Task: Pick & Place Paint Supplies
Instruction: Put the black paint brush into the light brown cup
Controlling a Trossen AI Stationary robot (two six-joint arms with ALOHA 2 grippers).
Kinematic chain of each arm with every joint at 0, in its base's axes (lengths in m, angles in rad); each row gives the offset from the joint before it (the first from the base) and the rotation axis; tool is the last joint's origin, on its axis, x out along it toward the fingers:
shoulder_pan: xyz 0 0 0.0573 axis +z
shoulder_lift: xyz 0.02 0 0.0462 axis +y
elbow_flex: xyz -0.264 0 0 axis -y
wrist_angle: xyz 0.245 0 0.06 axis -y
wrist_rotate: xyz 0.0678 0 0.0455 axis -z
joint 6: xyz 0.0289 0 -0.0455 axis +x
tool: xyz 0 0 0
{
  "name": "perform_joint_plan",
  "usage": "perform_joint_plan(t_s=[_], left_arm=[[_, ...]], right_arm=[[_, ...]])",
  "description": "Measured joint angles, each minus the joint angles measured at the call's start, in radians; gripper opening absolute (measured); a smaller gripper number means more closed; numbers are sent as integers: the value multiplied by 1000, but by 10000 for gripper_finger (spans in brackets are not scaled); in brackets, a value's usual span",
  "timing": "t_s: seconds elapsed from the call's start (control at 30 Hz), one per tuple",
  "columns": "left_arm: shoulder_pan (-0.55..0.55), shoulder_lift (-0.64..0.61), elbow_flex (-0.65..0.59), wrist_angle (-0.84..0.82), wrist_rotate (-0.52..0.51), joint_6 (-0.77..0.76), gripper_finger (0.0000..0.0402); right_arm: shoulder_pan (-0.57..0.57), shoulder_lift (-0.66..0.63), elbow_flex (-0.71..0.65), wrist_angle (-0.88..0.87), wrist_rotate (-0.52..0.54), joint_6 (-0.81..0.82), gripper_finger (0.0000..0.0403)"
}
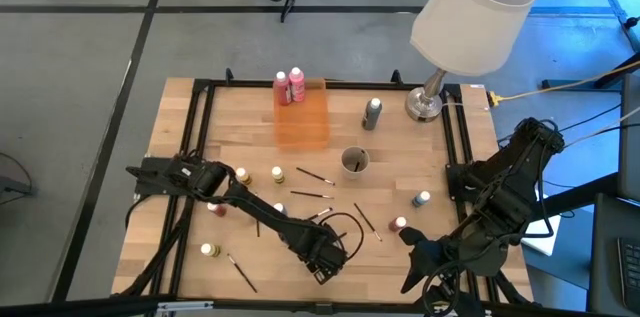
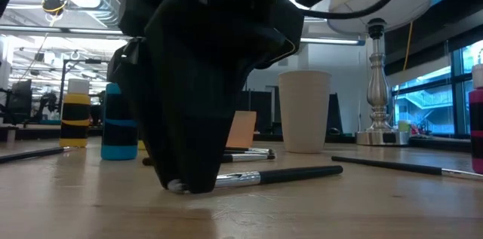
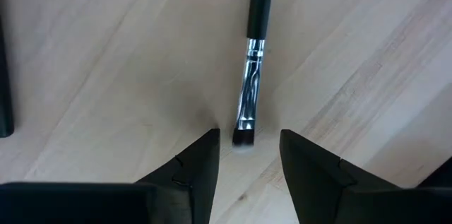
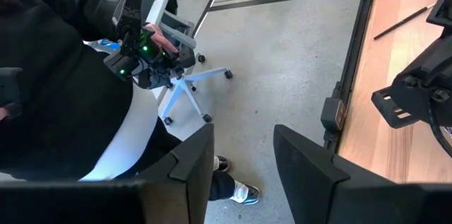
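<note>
A thin dark-handled paintbrush (image 3: pixel 248 90) lies flat on the wooden table near its front middle. My left gripper (image 3: pixel 247 139) points down over it and is open. Its two fingers stand on either side of the brush's bristle end (image 3: pixel 244 138) without visibly touching it. In the low view the left gripper (image 2: pixel 189 186) is down at the table top, and the brush's handle (image 2: pixel 302 173) sticks out from it. My right gripper (image 1: pixel 412 262) hangs open and empty above the table's near right edge. Small paint bottles (image 1: pixel 277 174) and other brushes (image 1: pixel 313 175) are scattered on the table.
An orange tray (image 1: pixel 302 122) at the far middle carries two pink bottles (image 1: pixel 290 85). A grey bottle (image 1: pixel 373 112), a round cup (image 1: pixel 354 160) and a lamp (image 1: pixel 435 97) stand nearby. A blue bottle (image 1: pixel 423 199) and a red one (image 1: pixel 399 225) stand right of centre. A person stands beyond the near edge.
</note>
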Motion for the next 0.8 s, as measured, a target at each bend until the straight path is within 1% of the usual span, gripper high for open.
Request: perform_joint_plan(t_s=[0.23,0.5,0.8], left_arm=[[15,6,2,-2,33,32,145],[26,7,2,-2,36,61,145],[25,33,2,-13,30,86,122]], right_arm=[[0,0,0,0,2,0,151],[0,0,0,0,2,0,151],[0,0,0,2,1,0,151]])
